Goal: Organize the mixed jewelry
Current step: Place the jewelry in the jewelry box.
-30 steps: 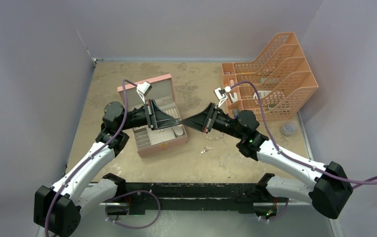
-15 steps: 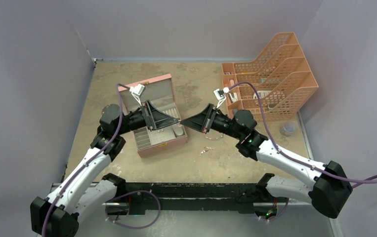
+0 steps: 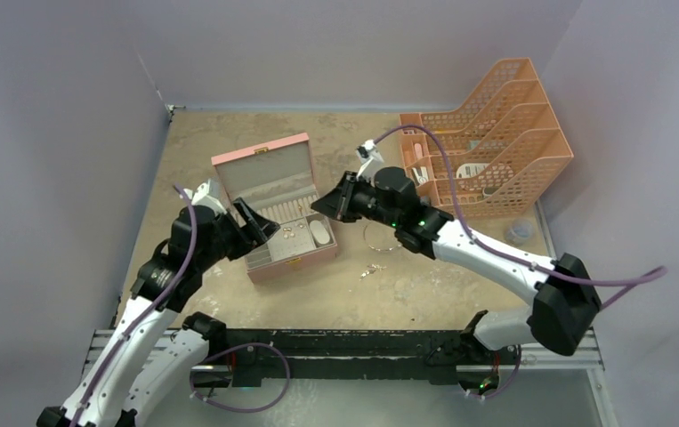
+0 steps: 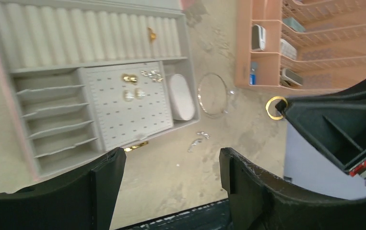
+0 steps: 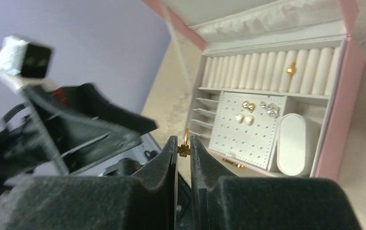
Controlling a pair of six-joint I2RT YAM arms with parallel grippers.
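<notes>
Right claw (image 5: 183, 143) pinched together on a small gold ring (image 5: 184, 150) with a clover charm, held off the table; open pink box (image 5: 338, 115) lies beyond its tips and to the right, gold studs (image 5: 244, 112) pinned on the peg panel inside; left claw (image 4: 169, 165) spread wide, nothing between its fingers; box sits ahead of it to the left; wire hoop (image 4: 199, 96) and silvery chain piece (image 4: 196, 142) lie on the table (image 4: 171, 184) straight ahead of its tips, just outside the box wall; orange rack (image 4: 262, 57) farther ahead to the right.
</notes>
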